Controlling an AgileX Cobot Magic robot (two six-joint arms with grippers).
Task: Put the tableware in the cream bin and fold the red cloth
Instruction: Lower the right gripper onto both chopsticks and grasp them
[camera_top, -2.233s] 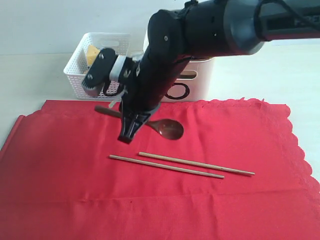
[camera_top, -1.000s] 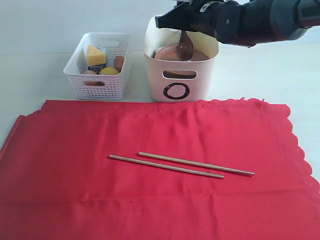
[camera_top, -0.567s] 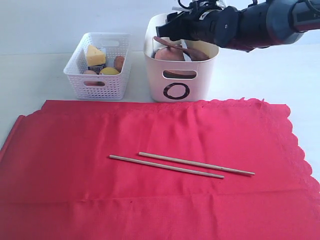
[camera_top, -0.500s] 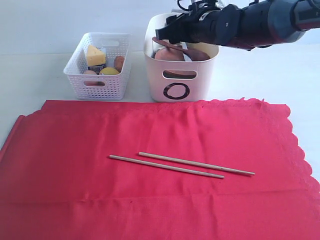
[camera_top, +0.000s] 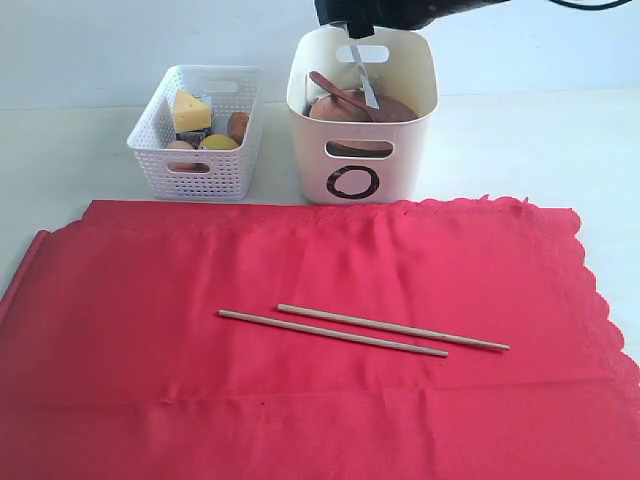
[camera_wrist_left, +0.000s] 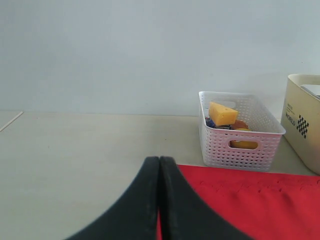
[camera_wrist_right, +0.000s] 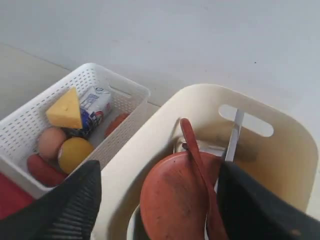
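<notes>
Exterior: raised, looking down across red cloth (camera_top: 320, 260) toward both bins. Left wrist: low, level, white basket (camera_wrist_left: 241, 145) well ahead of left gripper (camera_wrist_left: 159, 161). Right wrist: close above cream bin (camera_wrist_right: 280, 150), peering down past right gripper (camera_wrist_right: 161, 170). White basket in all three.

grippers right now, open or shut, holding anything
left gripper: shut, holding nothing
right gripper: open, empty, above the cream bin
</notes>
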